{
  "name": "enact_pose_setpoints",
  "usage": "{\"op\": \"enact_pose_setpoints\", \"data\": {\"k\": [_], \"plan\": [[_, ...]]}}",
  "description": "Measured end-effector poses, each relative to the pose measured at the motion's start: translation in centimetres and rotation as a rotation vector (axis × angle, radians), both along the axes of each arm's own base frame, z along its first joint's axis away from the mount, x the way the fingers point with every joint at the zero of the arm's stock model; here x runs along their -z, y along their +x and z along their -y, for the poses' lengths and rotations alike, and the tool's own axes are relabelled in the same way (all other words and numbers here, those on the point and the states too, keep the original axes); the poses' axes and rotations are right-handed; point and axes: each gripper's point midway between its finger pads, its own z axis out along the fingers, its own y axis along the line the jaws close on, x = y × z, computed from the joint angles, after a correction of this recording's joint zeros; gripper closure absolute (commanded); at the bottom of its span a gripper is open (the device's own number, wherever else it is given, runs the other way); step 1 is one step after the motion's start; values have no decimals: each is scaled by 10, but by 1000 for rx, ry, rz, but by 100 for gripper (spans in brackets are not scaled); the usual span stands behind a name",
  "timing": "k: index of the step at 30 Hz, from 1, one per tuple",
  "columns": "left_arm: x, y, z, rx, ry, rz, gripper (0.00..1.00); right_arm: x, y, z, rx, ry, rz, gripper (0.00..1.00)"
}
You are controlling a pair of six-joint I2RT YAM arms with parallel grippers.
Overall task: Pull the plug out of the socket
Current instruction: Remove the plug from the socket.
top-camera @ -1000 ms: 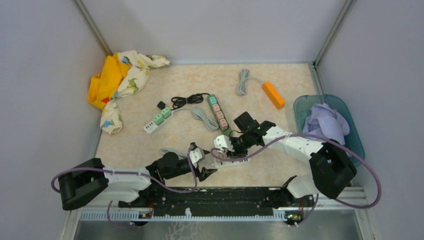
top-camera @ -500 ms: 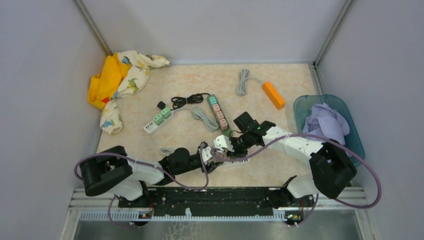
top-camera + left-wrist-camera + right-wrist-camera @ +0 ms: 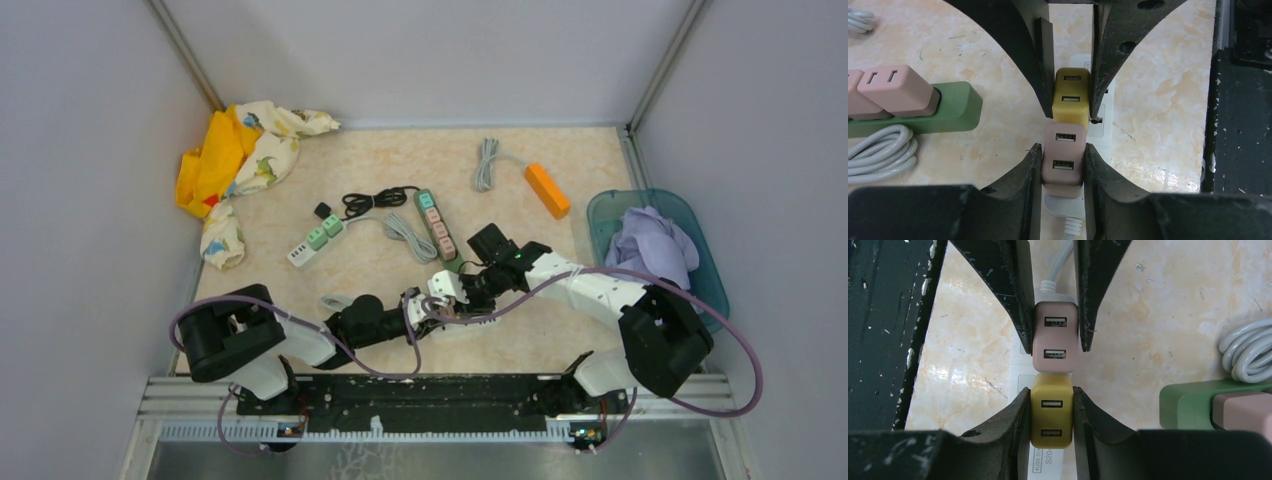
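We are at the grasp, with the pull itself not yet begun. Our left gripper (image 3: 1063,150) is clamped on the pink USB adapter plug (image 3: 1054,342), which sits squarely between its fingers and is held above the white power strip (image 3: 1104,127). Our right gripper (image 3: 1050,402) is clamped on the yellow USB adapter plug (image 3: 1071,97), just ahead of the left fingertips. The two plugs touch end to end, and both are held above the strip beneath the hands.

We judge that the next move needs one hand to hold its plug still as an anchor. The other hand draws its plug straight away from the other plug, without twisting against its neighbour. We cannot tell which plug is meant to come out. Without a firm anchor, the other plug could be dragged along.
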Motion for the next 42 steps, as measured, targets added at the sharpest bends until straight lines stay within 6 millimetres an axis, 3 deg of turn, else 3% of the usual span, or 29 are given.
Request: {"op": "enact_pose_setpoints", "data": {"k": [3, 10, 15, 22, 34, 42], "plan": [[0, -2, 1, 19, -4, 0, 91, 0, 0, -1, 8, 2, -4, 100], [1, -4, 2, 49, 0, 3, 99, -1, 3, -1, 81, 0, -40, 100], [1, -5, 1, 58, 6, 1, 99, -2, 6, 5, 81, 20, -54, 100], [2, -9, 1, 82, 12, -9, 99, -1, -4, 3, -1, 50, -55, 100], [2, -10, 0, 82, 4, -29, 99, -2, 2, 1, 115, 37, -98, 100], [2, -11, 1, 86, 4, -31, 99, -4, -3, 5, 71, 58, -92, 100]]}}
